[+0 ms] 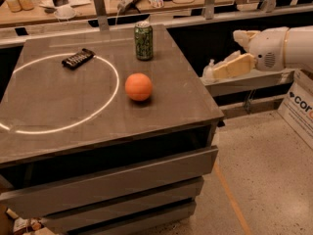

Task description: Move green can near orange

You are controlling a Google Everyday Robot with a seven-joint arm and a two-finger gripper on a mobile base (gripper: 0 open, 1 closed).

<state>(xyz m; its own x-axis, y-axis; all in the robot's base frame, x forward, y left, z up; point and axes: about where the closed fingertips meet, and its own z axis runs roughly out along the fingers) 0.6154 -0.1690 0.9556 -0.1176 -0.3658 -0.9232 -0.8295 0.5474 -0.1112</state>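
The green can (pixel 143 40) stands upright near the far edge of the dark table (pixel 186 106). The orange (pixel 139 86) lies on the table in front of the can, about a can's height nearer to me and apart from it. My gripper (pixel 234 65) hangs off the right side of the table, above a lower shelf. It is at about the can's depth, well to the right of it, and holds nothing that I can see.
A black candy bar (pixel 78 58) lies at the far left, on a white circle line (pixel 110 94). A small pale bottle (pixel 209 70) stands on the right shelf (pixel 244 86) just by the gripper. A cardboard box (pixel 299 106) sits on the floor at right. A cluttered bench (pixel 98 6) runs behind.
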